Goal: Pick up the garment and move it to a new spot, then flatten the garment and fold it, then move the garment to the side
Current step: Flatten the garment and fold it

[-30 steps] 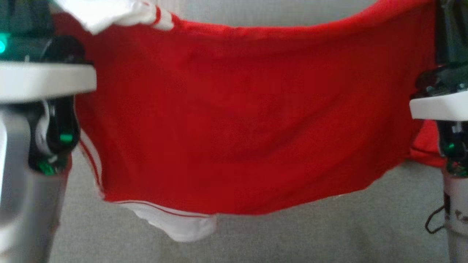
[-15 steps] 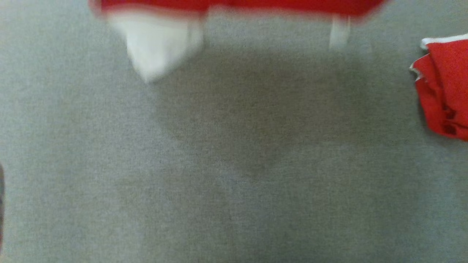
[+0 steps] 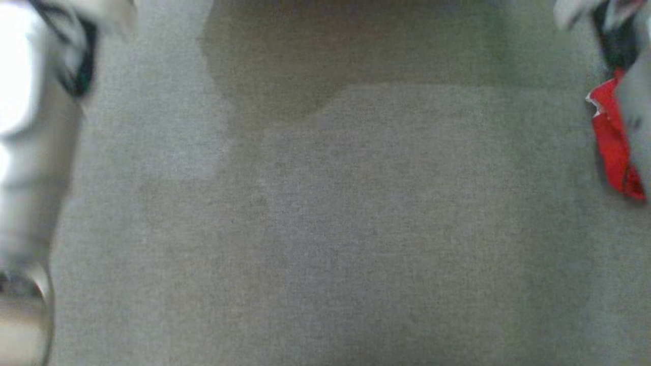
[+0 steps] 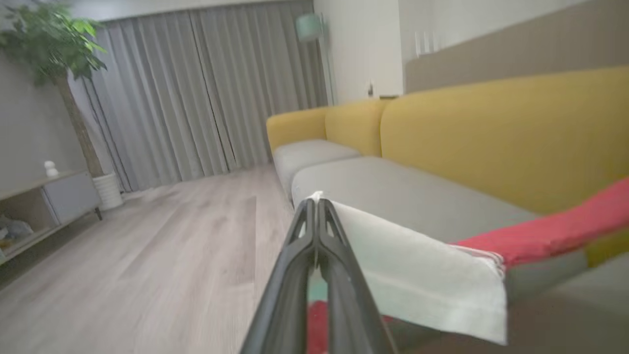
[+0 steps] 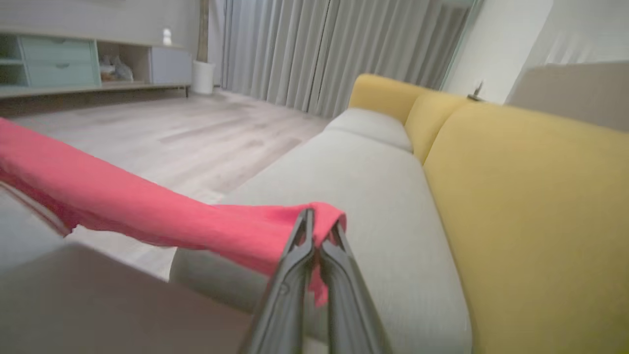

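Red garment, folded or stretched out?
Stretched out: the garment spans between the left gripper, pinching its white end, and the right gripper, pinching a red edge.

Red garment (image 5: 147,216) (white trim), yellow sofa (image 5: 530,206)

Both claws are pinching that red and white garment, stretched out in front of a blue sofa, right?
Not quite: the sofa has a yellow back, not blue, as the right wrist view shows. The rest holds: the left claw pinches the garment by its white edge, and the right claw pinches its red cloth.
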Controlling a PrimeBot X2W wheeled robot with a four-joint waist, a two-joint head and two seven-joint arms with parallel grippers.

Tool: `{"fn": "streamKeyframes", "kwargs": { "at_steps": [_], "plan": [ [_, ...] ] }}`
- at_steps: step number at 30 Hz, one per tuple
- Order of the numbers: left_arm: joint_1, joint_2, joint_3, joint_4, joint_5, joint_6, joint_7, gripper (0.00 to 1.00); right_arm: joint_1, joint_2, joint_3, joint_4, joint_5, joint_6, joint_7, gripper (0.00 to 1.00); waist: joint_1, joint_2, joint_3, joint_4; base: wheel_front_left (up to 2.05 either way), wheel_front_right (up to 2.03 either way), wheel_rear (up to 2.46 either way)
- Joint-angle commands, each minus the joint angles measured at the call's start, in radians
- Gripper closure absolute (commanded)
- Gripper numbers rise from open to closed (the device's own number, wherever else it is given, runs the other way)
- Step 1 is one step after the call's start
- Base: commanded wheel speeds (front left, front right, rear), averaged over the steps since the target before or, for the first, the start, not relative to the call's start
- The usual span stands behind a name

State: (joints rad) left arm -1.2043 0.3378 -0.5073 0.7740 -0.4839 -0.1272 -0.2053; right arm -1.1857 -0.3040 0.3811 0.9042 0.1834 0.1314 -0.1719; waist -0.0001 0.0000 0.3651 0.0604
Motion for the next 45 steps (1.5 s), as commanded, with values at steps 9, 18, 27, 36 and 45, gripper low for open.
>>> {"fn": "streamKeyframes", "kwargs": {
  "at_steps": [9, 18, 27, 36, 45],
  "plan": [
    [0.272, 0.121, -0.177, -0.05, -0.091, -0.003, 0.026, 1.0, 0.212, -0.023, 0.264, 0.073, 0.13, -0.001, 0.148, 1.0, 0.0001, 0.0, -0.105, 0.01, 0.0, 0.0, 0.0],
    [0.496, 0.229, -0.293, -0.188, -0.167, -0.003, 0.147, 1.0, 0.363, -0.15, 0.523, -0.04, 0.374, -0.001, 0.267, 1.0, 0.0001, 0.0, -0.232, 0.002, 0.0, 0.0, 0.0],
    [0.675, 0.371, -0.318, -0.431, -0.278, 0.009, 0.332, 1.0, 0.44, -0.262, 0.673, -0.182, 0.564, -0.001, 0.345, 1.0, 0.0001, 0.0, -0.329, -0.005, 0.0, 0.0, 0.0],
    [0.856, 0.528, -0.302, -0.758, -0.406, 0.109, 0.481, 1.0, 0.509, -0.362, 0.768, -0.332, 0.728, -0.001, 0.465, 1.0, 0.0001, 0.0, -0.389, -0.017, 0.0, 0.0, 0.0],
    [0.876, 0.566, -0.277, -0.883, -0.413, 0.18, 0.493, 1.0, 0.517, -0.417, 0.76, -0.419, 0.773, -0.001, 0.488, 1.0, 0.0001, 0.0, -0.372, -0.021, 0.0, 0.0, 0.0]
  ]
}}
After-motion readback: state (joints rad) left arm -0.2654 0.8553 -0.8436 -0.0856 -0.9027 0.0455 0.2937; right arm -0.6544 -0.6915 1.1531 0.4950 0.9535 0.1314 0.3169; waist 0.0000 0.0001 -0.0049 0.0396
